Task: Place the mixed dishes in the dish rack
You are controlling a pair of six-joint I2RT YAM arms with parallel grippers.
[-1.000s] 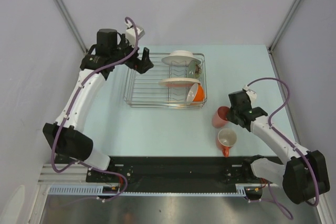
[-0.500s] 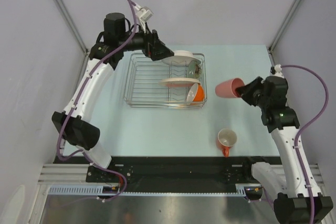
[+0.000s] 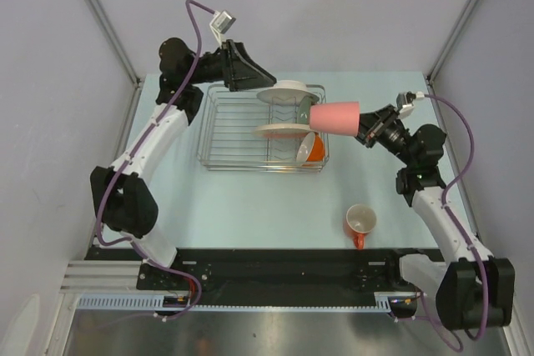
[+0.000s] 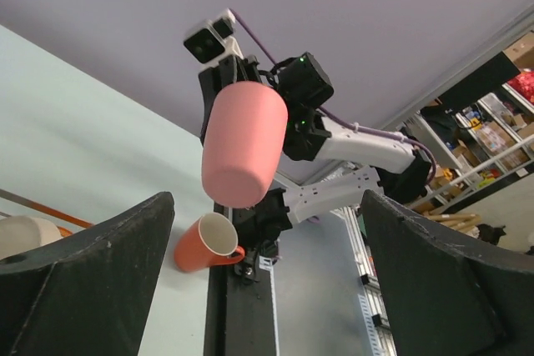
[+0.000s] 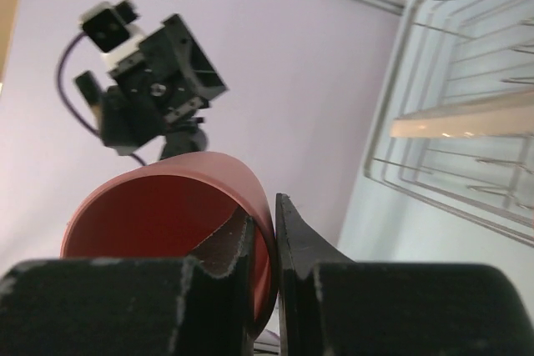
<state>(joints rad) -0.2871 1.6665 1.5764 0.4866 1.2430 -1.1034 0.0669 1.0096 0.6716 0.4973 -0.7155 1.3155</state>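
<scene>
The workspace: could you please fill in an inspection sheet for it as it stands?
Surface: pale green table, no spills seen.
Job's things: dish rack holds a white plate, a cream plate, a white bowl and an orange bowl; orange mug upright on the table; pink cup held sideways above the rack's right end.
Clutter: nothing seen.
Claws: left claw open, empty, near the rack's far edge; right claw shut on the pink cup's rim.
Cables: left purple cable, right purple cable, both clear of dishes.
Surroundings: plain grey walls.

White-shelled arms, bulky black joints — looping purple cables, black wedge-shaped pincer fingers
</scene>
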